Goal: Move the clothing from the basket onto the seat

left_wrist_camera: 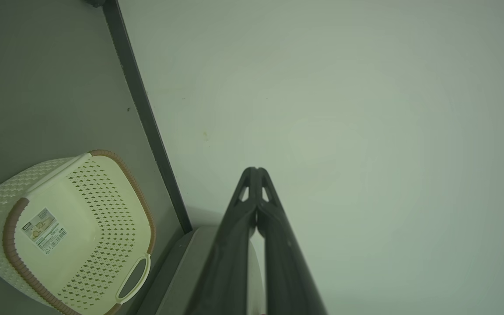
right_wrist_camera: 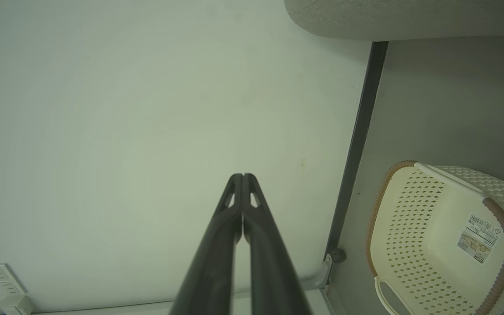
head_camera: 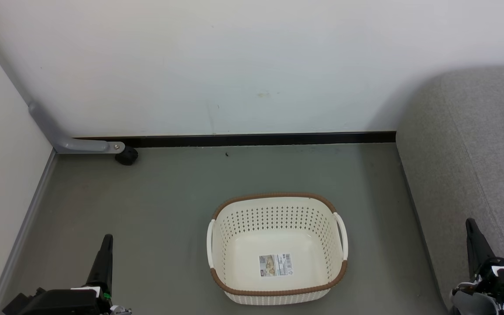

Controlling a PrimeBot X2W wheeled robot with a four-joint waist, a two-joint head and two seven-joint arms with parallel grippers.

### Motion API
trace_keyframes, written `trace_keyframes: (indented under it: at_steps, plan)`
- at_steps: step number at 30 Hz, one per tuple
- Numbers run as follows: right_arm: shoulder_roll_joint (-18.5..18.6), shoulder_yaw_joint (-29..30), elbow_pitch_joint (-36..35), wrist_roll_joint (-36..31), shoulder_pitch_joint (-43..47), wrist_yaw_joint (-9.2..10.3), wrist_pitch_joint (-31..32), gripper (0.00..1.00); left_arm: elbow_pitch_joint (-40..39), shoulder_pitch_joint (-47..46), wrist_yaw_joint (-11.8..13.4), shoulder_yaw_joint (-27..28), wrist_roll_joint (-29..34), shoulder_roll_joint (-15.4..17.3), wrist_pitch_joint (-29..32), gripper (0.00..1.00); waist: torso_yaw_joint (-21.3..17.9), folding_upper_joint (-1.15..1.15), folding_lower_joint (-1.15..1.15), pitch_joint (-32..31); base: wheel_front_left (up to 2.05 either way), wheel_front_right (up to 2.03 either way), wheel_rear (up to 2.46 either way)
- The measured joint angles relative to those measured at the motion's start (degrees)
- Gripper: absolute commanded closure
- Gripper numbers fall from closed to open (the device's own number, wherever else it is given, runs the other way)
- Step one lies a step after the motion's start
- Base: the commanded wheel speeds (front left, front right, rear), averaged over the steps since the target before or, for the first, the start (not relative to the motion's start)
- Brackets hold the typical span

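The basket [head_camera: 252, 245] stands on the grey floor in the middle of the head view, with only a paper label [head_camera: 275, 265] on its bottom. The clothing is out of view. The seat [head_camera: 462, 144] fills the right side, just right of the basket. My left gripper [head_camera: 106, 239] is shut at the lower left, well left of the basket. My right gripper [head_camera: 470, 224] is shut at the lower right, in front of the seat's edge. The left wrist view shows my shut left gripper [left_wrist_camera: 256, 170] and the basket [left_wrist_camera: 103, 197]. The right wrist view shows my shut right gripper [right_wrist_camera: 242, 176], the basket [right_wrist_camera: 414, 227] and the seat [right_wrist_camera: 387, 17].
A white wall with a black baseboard [head_camera: 256, 139] runs behind the basket. A white panel on a grey metal foot with a castor [head_camera: 126, 155] closes off the left side. Open grey floor [head_camera: 169, 210] lies between the basket and both.
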State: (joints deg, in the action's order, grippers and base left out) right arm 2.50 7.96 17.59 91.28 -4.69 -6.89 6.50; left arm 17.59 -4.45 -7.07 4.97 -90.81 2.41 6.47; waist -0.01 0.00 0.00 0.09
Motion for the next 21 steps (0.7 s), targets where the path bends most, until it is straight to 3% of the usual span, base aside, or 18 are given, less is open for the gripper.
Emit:
trace_keyframes:
  at_steps: [21]
  plan:
    - [0.0, 0.0, -0.1, 0.1, -0.1, 0.0, 0.0, 1.0, -0.1, 0.0, 0.0, 0.0, -0.8, 0.0, 0.0, 1.0, 0.0, 0.0, 0.0, 0.0, 0.0, 0.0, 0.0]
